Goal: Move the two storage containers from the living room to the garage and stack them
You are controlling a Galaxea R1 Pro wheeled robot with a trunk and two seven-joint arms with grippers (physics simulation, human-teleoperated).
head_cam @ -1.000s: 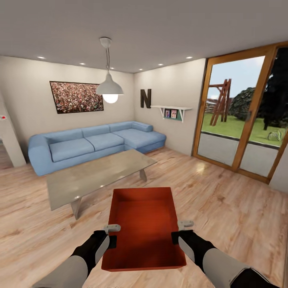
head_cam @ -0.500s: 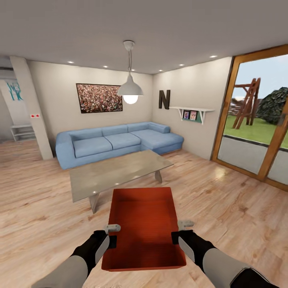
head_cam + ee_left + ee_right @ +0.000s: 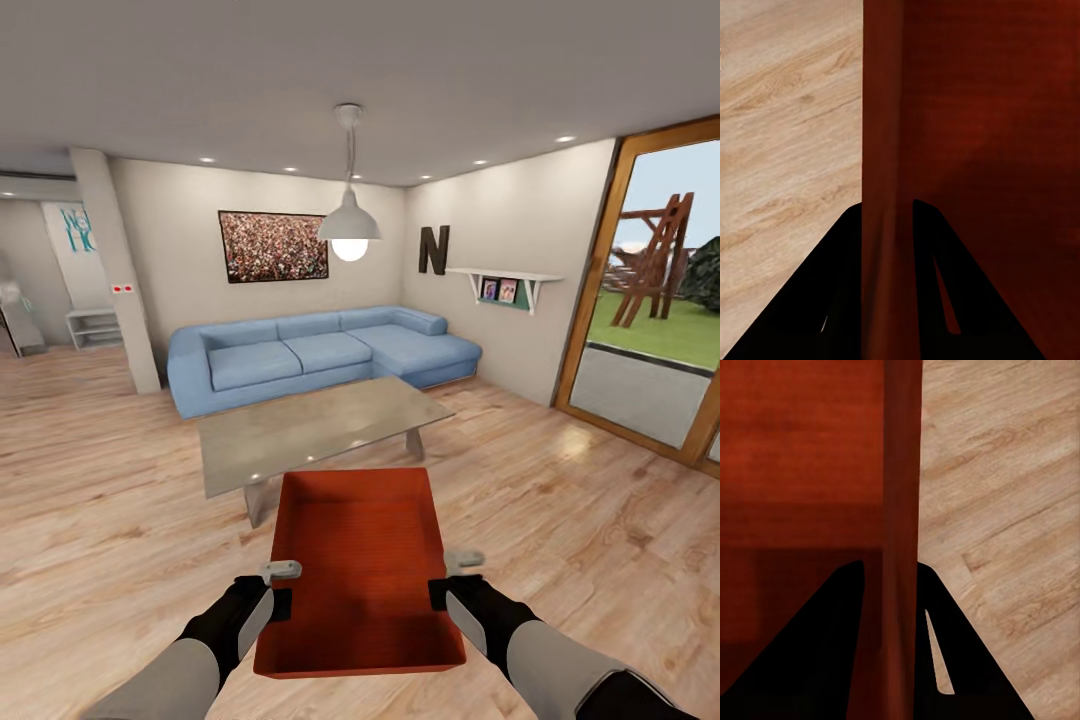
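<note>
Orange-red rectangular open-top storage container [image 3: 362,570] rides level, each side wall clamped between left gripper [image 3: 281,587] and right gripper [image 3: 447,580] fingers. Holding both grips even should prevent tilting on the way out of the living room.

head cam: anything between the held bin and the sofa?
Yes, in the head view the coffee table stands between the bin and the sofa, on wood floor.

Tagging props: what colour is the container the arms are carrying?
Orange-red, plain, with a faintly ribbed floor: the storage container, clearest in the head view.

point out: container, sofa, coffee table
container [image 3: 360,570], head view, ribbed inside bottom
sofa [image 3: 300,355], head view, middle seat cushion
coffee table [image 3: 310,430], head view, bare middle of tabletop
</note>
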